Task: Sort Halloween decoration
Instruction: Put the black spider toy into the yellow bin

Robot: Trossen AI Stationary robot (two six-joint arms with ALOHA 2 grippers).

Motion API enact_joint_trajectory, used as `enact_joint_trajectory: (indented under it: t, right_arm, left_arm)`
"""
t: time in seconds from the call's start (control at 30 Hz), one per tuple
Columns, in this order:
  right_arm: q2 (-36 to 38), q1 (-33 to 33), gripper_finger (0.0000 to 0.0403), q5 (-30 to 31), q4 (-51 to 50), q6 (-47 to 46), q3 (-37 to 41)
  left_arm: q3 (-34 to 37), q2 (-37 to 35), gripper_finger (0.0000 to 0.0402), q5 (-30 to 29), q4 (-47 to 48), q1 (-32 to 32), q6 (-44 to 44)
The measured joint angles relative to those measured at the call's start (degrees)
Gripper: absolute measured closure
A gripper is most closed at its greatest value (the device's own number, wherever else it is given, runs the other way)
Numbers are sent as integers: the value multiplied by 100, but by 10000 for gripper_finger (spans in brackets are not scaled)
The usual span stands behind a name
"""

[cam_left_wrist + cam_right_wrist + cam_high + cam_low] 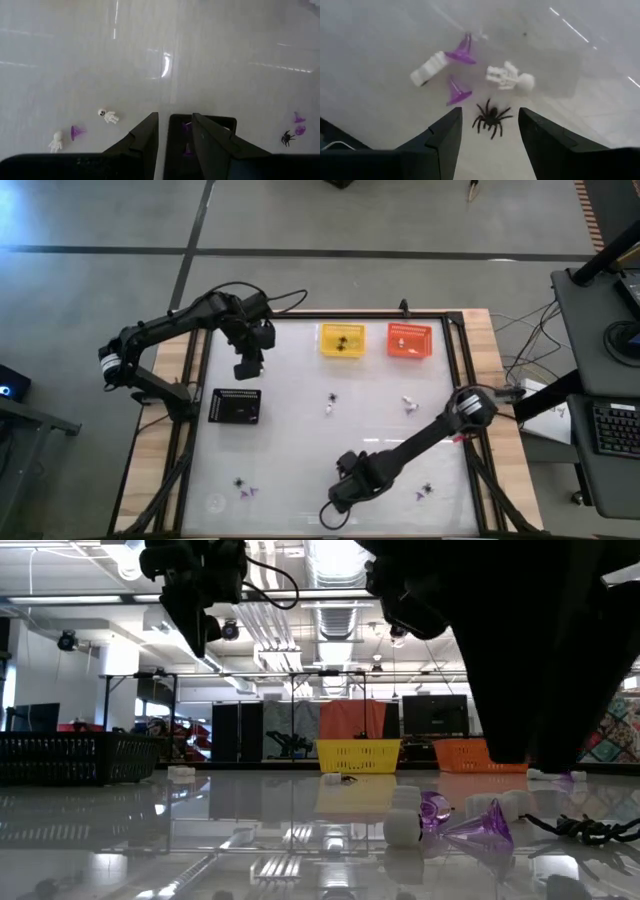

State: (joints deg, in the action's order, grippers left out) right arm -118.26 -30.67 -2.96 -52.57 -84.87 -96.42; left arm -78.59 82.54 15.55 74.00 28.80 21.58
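Observation:
The Halloween decoration lies scattered on the white table. A black spider [491,120], two purple cones [456,92] and two white skeleton figures [511,78] lie in a cluster near the front edge. My right gripper [490,111] hangs open just above them [343,492], pointing down, and the spider shows between its fingers. My left gripper [164,134] is open and holds nothing. It hovers [247,369] over the black basket [235,406], in which purple pieces [187,150] lie. In the high view my right arm hides the cluster.
A yellow basket [341,340] and an orange basket [409,340] stand at the far edge, each with pieces inside. More trinkets lie mid-table [330,402] [408,405], front left [243,487] and front right [425,492]. Black rails [480,370] frame the table.

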Motion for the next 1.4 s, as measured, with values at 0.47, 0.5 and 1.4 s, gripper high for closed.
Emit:
enact_joint_trajectory:
  t: [0.47, 0.5, 1.4]
  right_arm:
    - [-477, -132, 216, -201, -243, -259, -190]
    - [-489, -132, 216, -199, -242, -257, -190]
    - [-461, -25, 393, -293, -562, -667, -237]
  left_arm:
    - [0, 0, 301, 4, 8, 0, -4]
    - [0, 0, 301, 5, 11, 0, -4]
    - [0, -4, 301, 4, 175, 0, 151]
